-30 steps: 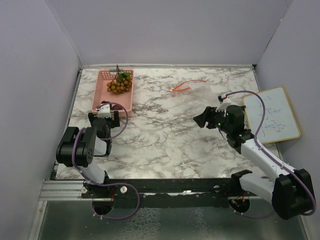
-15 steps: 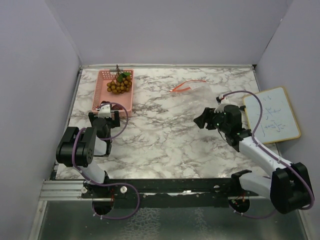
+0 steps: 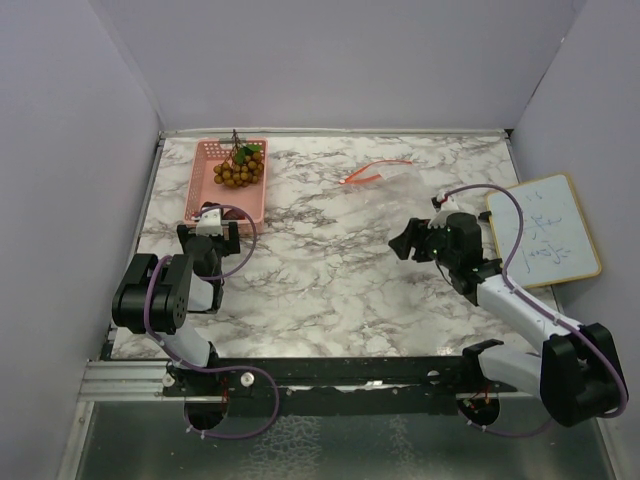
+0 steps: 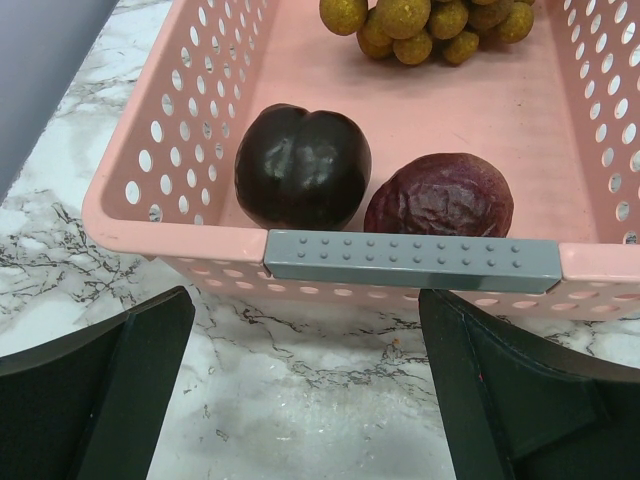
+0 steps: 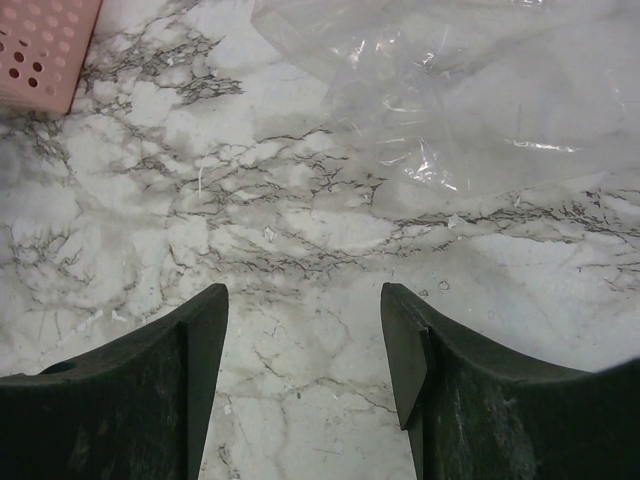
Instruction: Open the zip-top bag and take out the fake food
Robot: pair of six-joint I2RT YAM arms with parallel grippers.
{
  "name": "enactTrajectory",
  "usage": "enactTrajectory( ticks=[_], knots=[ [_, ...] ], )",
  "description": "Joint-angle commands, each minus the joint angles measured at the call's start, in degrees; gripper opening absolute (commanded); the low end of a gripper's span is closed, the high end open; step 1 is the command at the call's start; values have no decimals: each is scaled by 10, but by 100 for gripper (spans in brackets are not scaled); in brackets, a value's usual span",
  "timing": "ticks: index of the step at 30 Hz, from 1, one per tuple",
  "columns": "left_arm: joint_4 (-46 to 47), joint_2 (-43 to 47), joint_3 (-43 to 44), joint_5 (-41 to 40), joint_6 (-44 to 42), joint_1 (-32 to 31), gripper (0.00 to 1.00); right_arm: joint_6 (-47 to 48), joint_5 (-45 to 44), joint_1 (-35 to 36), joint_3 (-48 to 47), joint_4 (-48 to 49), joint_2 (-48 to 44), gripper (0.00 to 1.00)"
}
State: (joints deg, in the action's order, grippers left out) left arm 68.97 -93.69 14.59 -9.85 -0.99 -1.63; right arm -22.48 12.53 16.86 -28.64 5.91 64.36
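Right tool (image 3: pixel 402 242) slightly lower, part open, empty; left tool (image 3: pixel 212 224) wide, empty.

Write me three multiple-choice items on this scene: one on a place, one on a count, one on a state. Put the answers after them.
1. Where is the grape bunch?
A. in the pink basket
B. on the whiteboard
C. on the floor

2. How many dark round fruits lie at the basket's near end?
A. one
B. two
C. four

3. The right gripper is:
A. open and empty
B. shut on the bunch
C. shut on a fruit

Answers:
1 A: the top view shows the bunch inside the basket at the far left.
2 B: the left wrist view shows two side by side behind the near rim.
3 A: its fingers stand apart over bare marble, and the zip-top bag lies ahead of them, not touched.
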Motion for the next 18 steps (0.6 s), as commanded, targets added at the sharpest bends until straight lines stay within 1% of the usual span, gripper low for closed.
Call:
enactTrajectory(
  ticks=[1, 18],
  knots=[
    [27, -2, 10, 12, -3, -2, 99, 15, -21, 1, -7, 16, 1, 63],
    [27, -2, 10, 13, -3, -2, 99, 19, -32, 1, -6, 10, 3, 63]
  ],
)
